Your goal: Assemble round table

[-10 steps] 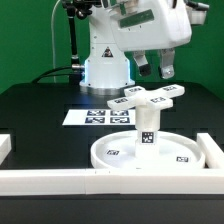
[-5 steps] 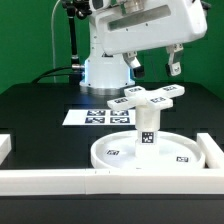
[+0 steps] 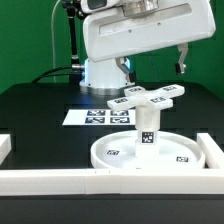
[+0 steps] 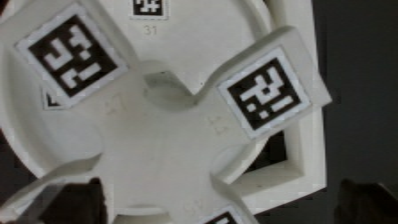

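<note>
The round table stands in the exterior view. The large rimmed disc [image 3: 118, 157] lies flat, the short leg [image 3: 147, 124] stands upright on it, and the cross-shaped foot piece [image 3: 150, 96] sits on top of the leg. My gripper [image 3: 154, 62] hangs above the foot piece, open and empty, with one finger on each side and clear of it. In the wrist view the tagged foot piece [image 4: 187, 110] fills the picture, with the disc [image 4: 45, 120] beneath it. My gripper [image 4: 205, 212] is at the picture's edge, and two dark fingertips show.
The marker board [image 3: 92, 116] lies flat behind the disc. Long white border bars run along the front [image 3: 50, 180] and on the exterior view's right [image 3: 214, 150]. The robot base [image 3: 105, 70] stands at the back.
My gripper has turned. Its fingers now look much wider apart in the exterior view. The table parts have not moved.
</note>
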`<state>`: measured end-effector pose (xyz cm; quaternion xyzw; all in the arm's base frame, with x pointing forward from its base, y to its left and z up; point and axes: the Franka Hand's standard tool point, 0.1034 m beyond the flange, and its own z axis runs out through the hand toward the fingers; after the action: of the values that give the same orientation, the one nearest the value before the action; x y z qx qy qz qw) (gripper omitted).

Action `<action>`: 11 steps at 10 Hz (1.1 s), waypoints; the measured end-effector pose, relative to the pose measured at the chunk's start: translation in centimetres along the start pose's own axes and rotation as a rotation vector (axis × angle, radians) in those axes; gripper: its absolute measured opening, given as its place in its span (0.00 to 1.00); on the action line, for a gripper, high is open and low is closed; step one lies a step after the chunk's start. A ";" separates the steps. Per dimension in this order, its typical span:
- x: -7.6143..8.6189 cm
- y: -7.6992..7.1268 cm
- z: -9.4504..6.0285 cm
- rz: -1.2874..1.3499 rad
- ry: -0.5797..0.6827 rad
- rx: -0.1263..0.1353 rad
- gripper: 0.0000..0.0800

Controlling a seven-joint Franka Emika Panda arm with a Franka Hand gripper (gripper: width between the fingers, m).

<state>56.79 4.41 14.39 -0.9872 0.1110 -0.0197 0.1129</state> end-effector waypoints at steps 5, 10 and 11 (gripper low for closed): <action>-0.2 0.0 0.3 -0.471 -0.025 -0.038 0.81; -0.1 0.2 0.3 -0.829 -0.045 -0.067 0.81; -0.3 0.3 0.5 -0.921 -0.053 -0.068 0.81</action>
<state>56.52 4.30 13.87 -0.9370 -0.3414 -0.0390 0.0626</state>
